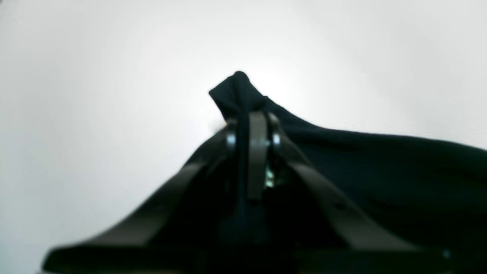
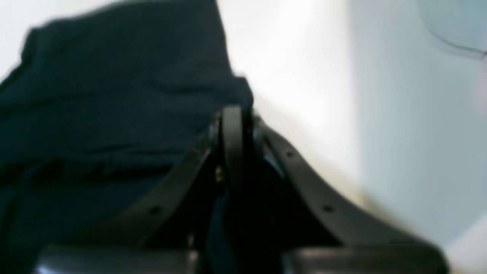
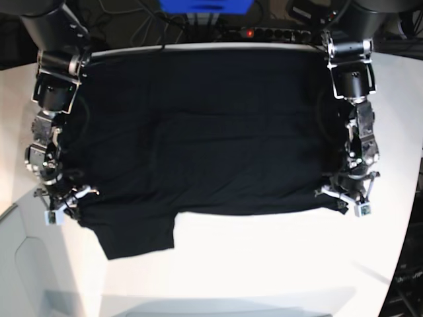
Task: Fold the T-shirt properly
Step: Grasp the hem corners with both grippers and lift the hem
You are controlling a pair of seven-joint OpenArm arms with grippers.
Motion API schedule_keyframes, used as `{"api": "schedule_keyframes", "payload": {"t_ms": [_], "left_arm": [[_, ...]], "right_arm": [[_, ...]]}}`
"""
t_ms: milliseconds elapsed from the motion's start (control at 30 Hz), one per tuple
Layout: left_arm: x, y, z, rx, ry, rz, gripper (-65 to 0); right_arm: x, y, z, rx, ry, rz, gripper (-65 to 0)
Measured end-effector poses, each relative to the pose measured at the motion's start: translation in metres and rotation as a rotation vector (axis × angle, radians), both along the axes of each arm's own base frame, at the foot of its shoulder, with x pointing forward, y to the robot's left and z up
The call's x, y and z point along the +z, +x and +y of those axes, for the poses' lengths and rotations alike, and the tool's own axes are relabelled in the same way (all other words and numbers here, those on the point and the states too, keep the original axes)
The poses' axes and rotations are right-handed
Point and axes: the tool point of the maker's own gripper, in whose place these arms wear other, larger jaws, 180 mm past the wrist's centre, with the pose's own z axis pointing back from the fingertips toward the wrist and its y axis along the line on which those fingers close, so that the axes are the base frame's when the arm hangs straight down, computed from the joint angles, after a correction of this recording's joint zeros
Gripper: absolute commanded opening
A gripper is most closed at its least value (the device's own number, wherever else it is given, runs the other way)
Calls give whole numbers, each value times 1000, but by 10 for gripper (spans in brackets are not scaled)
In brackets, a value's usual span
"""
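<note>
1. on the white tabletop (image 3: 264,264), seen from the base camera, the large black cloth t-shirt (image 3: 205,132) lies spread wide, plain side up, reaching from the far edge of the table to roughly its middle.
2. at the left of that view, the right gripper (image 3: 66,203) sits low at the shirt's near left corner; a black flap of the shirt hangs past it toward the near side.
3. in the right wrist view the right gripper (image 2: 233,114) has its jaws pressed together on a bunched edge of the t-shirt (image 2: 114,95), with the cloth rising to its left; the picture is blurred.
4. at the right of the base view, the left gripper (image 3: 345,198) sits at the shirt's near right corner.
5. in the left wrist view the left gripper (image 1: 253,125) is clamped tight on a pinched peak of the t-shirt (image 1: 380,171), which pokes up above the fingertips, the rest of the cloth trailing off to the right over the white surface.
</note>
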Motion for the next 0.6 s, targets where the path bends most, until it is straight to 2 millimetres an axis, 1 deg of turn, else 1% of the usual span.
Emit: {"api": "schedule_keyframes", "payload": {"t_ms": [67, 167, 233, 333, 367, 467, 567, 600], "left_arm": [[3, -9, -5, -22, 12, -14, -650], [-2, -34, 2, 4, 12, -1, -650], [6, -48, 13, 45, 14, -28, -650], [23, -60, 22, 67, 32, -78, -650], [26, -65, 24, 72, 39, -86, -650], [31, -78, 20, 53, 60, -90, -650], [32, -94, 20, 52, 76, -78, -650], [37, -97, 19, 58, 79, -91, -650]], "right_arm": [[11, -7, 3, 12, -25, -42, -650], [17, -21, 6, 29, -66, -61, -650], [23, -32, 10, 42, -84, -82, -650], [28, -46, 14, 58, -108, -101, -650], [30, -50, 14, 54, -115, -107, -650], [40, -67, 7, 14, -101, -147, -650], [42, -84, 1, -19, -69, -154, -650], [45, -89, 2, -20, -65, -164, -650]]}}
